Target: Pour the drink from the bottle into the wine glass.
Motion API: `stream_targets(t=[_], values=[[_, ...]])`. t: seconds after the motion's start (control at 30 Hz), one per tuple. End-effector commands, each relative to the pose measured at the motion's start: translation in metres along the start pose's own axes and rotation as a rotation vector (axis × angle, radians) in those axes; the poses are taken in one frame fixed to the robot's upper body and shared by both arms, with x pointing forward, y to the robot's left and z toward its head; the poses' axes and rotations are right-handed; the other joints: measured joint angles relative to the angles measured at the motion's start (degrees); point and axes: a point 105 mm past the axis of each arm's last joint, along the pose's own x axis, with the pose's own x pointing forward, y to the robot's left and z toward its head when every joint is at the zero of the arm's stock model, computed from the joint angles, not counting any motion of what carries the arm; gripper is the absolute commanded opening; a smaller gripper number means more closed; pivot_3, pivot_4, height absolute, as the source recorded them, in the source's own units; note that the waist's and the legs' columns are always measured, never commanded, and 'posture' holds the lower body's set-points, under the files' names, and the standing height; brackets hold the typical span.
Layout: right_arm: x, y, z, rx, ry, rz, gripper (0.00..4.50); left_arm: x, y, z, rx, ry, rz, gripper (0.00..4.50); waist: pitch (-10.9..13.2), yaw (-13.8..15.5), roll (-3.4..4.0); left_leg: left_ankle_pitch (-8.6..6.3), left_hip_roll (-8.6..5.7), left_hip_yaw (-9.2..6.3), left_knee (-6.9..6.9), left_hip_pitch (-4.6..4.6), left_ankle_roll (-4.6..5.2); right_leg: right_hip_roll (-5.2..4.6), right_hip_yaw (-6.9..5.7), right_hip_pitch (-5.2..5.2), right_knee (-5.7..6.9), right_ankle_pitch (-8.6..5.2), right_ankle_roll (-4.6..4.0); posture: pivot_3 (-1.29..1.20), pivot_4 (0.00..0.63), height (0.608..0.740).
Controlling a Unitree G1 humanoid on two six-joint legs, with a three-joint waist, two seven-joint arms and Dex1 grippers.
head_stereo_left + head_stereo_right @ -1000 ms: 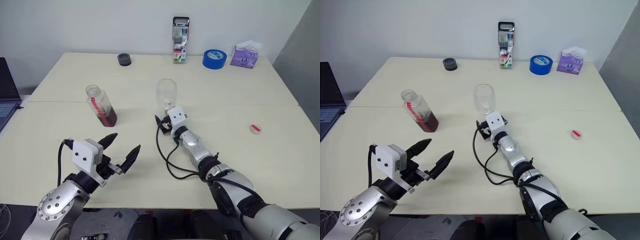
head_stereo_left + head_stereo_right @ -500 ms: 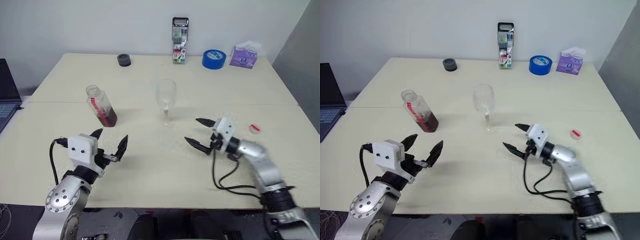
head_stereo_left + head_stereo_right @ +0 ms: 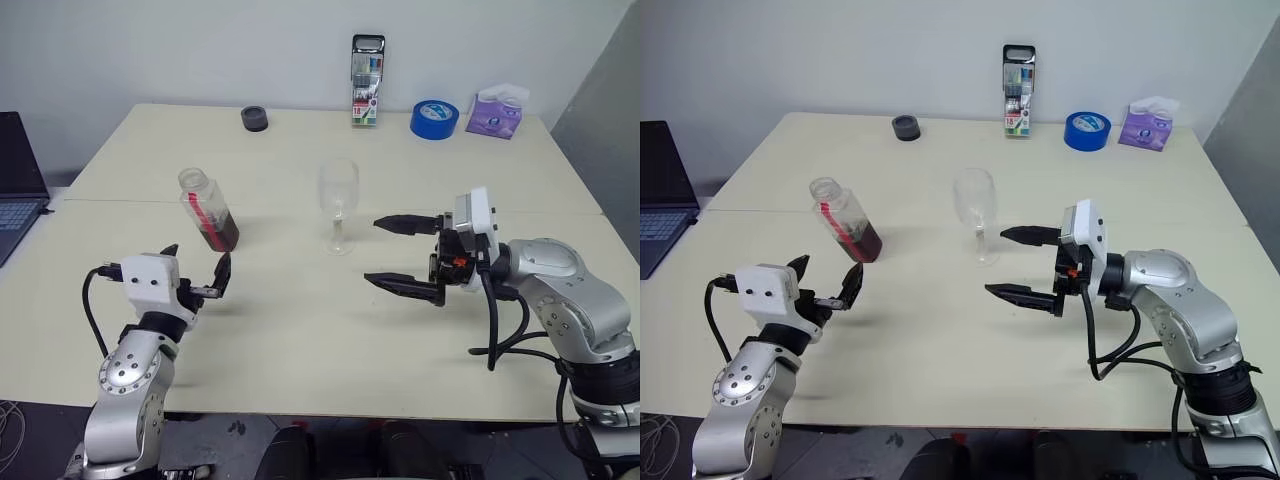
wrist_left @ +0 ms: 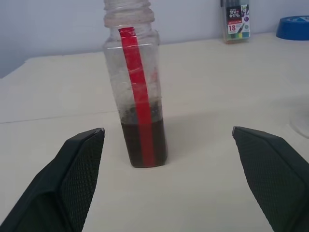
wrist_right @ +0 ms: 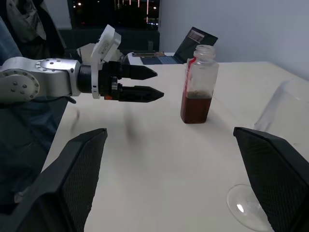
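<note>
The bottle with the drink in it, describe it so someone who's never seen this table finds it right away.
On the cream table, look left of the wine glass, just beyond the left gripper. The bottle is small, clear and uncapped, with a red strip down its side and dark reddish-brown drink at the bottom.

Uncapped bottle (image 3: 844,220) left of wine glass (image 3: 976,209), both end effectors spread wide, holding nothing
</note>
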Motion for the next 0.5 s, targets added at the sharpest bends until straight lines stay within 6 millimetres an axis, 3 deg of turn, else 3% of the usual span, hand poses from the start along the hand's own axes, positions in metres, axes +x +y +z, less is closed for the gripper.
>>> stream_targets(t=[0.03,0.3,0.5], values=[[0.001,0.0,0.012,-0.039,-0.029,-0.007,4.47,0.002,0.011,0.011,0.037,-0.049,0.012,4.5,0.0,0.0,0.0,0.0,0.0,0.0,0.0,0.0,0.0,0.0,0.0,0.0,0.0,0.0,0.0,0.0,0.15,0.74],[0.0,0.003,0.015,-0.052,-0.036,-0.002,4.47,0.012,0.027,0.009,0.036,-0.048,0.019,4.5,0.0,0.1,0.0,0.0,0.0,0.0,0.0,0.0,0.0,0.0,-0.01,-0.02,0.02,0.0,0.0,0.0,0.15,0.74],[0.001,0.007,0.018,-0.067,-0.037,0.023,4.47,0.028,0.027,0.009,0.023,-0.052,-0.041,4.5,0.0,0.2,0.0,0.0,0.0,0.0,0.0,0.0,-0.01,-0.01,-0.02,-0.02,0.02,0.0,0.0,0.0,0.15,0.74]])
